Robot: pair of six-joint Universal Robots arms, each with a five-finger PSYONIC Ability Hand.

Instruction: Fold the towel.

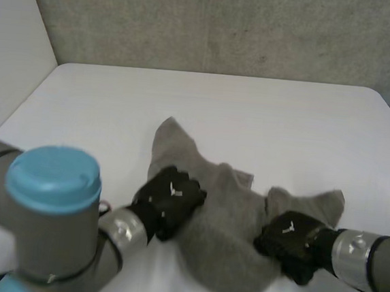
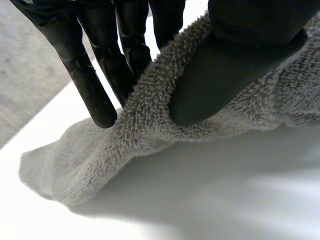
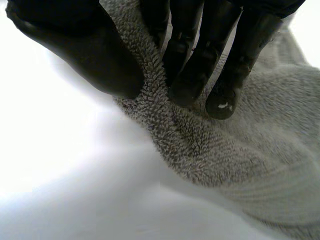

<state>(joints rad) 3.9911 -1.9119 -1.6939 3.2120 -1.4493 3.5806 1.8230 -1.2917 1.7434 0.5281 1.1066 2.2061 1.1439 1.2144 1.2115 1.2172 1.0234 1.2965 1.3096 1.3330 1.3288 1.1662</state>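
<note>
A grey terry towel (image 1: 221,237) lies crumpled on the white table (image 1: 252,117), near its front. My left hand (image 1: 168,200) grips the towel's left edge; in the left wrist view its thumb (image 2: 235,60) and fingers (image 2: 95,85) pinch a ridge of the towel (image 2: 150,120) between them. My right hand (image 1: 289,242) holds the towel's right edge, below a raised corner (image 1: 327,202). In the right wrist view its thumb (image 3: 90,55) and fingers (image 3: 200,65) squeeze a fold of the towel (image 3: 200,145).
A grey wall (image 1: 226,26) runs behind the table, and a white panel (image 1: 13,41) stands at the left. The table's far half is bare white surface.
</note>
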